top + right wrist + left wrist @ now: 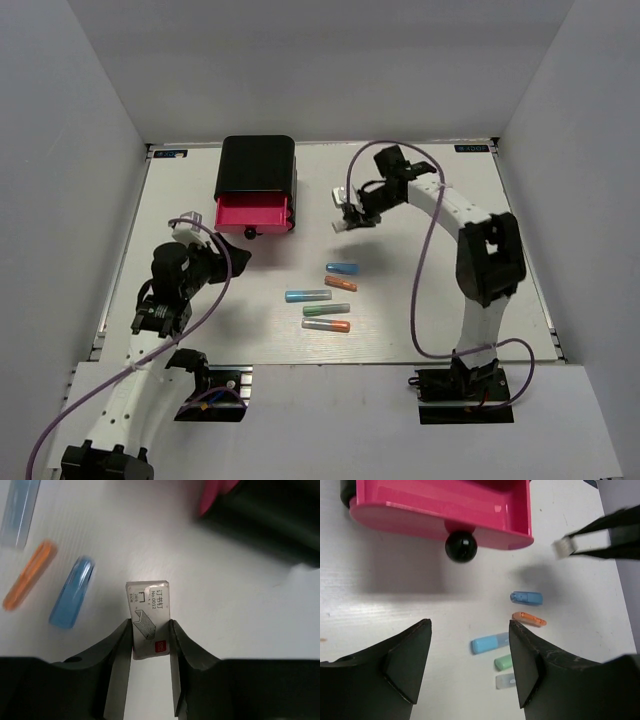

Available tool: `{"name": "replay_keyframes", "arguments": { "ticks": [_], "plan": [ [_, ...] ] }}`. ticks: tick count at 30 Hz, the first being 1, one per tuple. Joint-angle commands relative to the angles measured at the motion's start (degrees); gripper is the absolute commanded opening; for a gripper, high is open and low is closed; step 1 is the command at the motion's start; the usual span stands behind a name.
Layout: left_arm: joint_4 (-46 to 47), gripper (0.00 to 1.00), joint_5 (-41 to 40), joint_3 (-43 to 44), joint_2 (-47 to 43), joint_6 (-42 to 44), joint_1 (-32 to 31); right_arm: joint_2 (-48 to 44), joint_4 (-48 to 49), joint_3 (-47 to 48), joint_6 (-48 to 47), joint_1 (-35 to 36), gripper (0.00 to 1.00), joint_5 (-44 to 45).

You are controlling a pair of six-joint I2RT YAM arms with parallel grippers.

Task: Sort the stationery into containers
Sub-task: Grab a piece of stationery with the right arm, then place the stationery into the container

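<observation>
My right gripper (150, 625) is shut on the small white block (148, 615), a printed staple box, pressing its two long sides just right of the black container (258, 165). The container's top pink drawer (440, 505) stands pulled out, showing its round knob (460, 546). The sticks lie in a loose column on the table: blue (342, 268), orange (341, 283), light blue (308, 296), green (326, 309), and grey with an orange tip (326, 325). Below the drawer my left gripper (470, 665) hangs open and holds nothing, left of the sticks.
White walls close in the table (450, 290) on three sides. The right arm's purple cable (430, 250) loops over the table's right half. Both arm bases sit at the near edge.
</observation>
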Motion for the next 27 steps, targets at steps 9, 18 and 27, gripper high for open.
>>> {"name": "replay_keyframes", "arguments": {
  "ticks": [9,18,27],
  "plan": [
    [-3.8,0.71,0.4,-5.0,-5.0,-5.7,0.0,-5.3,37.3,12.7,58.3,17.4,0.04,3.1],
    [-4.9,0.71,-0.2,-4.5,-6.1,-7.8,0.0,1.9,41.3,16.2,60.9,22.1,0.1,12.4],
    [-4.3,0.71,1.5,-3.9,-5.5,-8.3,0.0,0.4,40.2,15.7,60.0,23.0,0.5,14.6]
  ]
}}
